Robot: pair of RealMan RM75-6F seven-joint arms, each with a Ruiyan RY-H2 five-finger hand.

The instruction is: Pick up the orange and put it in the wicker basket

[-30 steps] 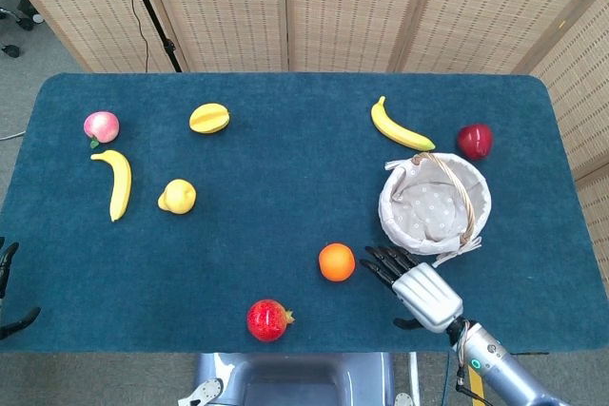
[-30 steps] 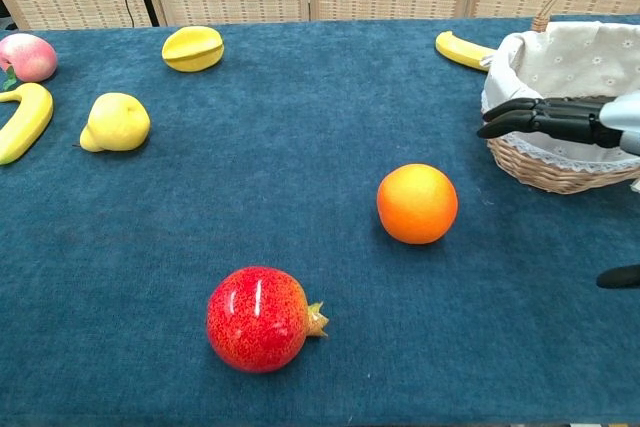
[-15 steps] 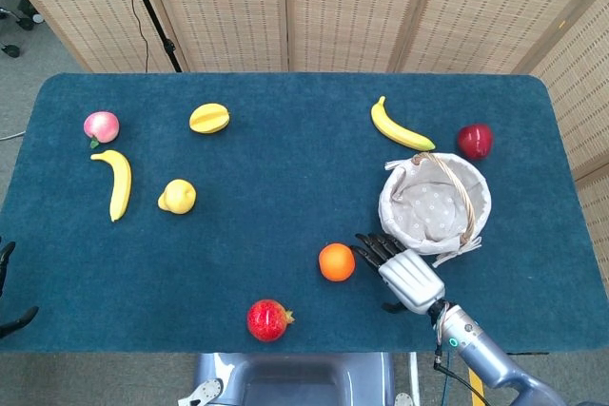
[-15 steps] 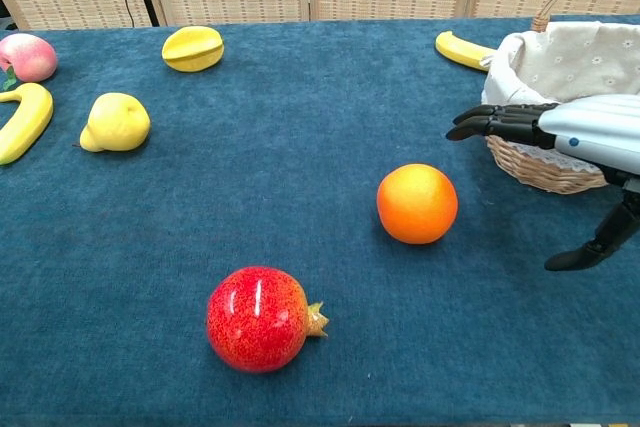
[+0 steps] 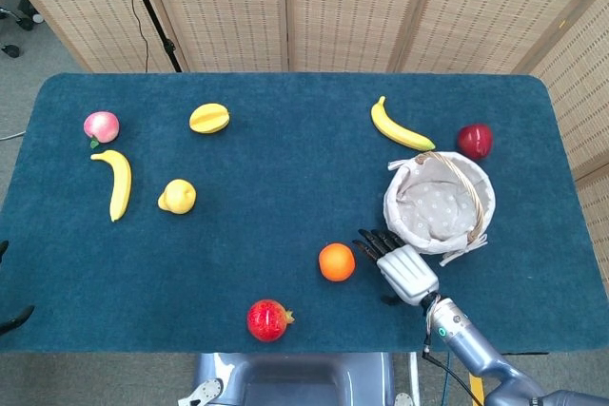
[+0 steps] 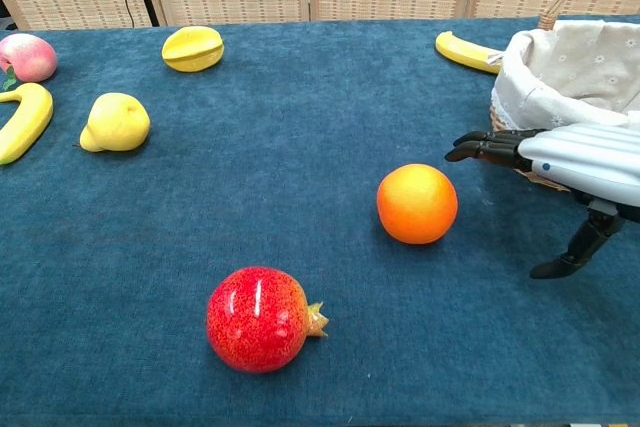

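While the orange (image 5: 337, 261) sits free, the right hand (image 5: 401, 267) hovers beside it.

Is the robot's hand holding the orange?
No, the right hand is open beside the orange, which sits alone on the table.

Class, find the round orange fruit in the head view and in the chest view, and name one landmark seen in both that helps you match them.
Head view: the round orange fruit lies lower centre-right on the blue cloth, just left of the right hand.
Chest view: the orange sits right of centre, left of that hand's dark fingertips.
Shared landmark: the red speckled pomegranate, nearer the robot and to the orange's left in both.
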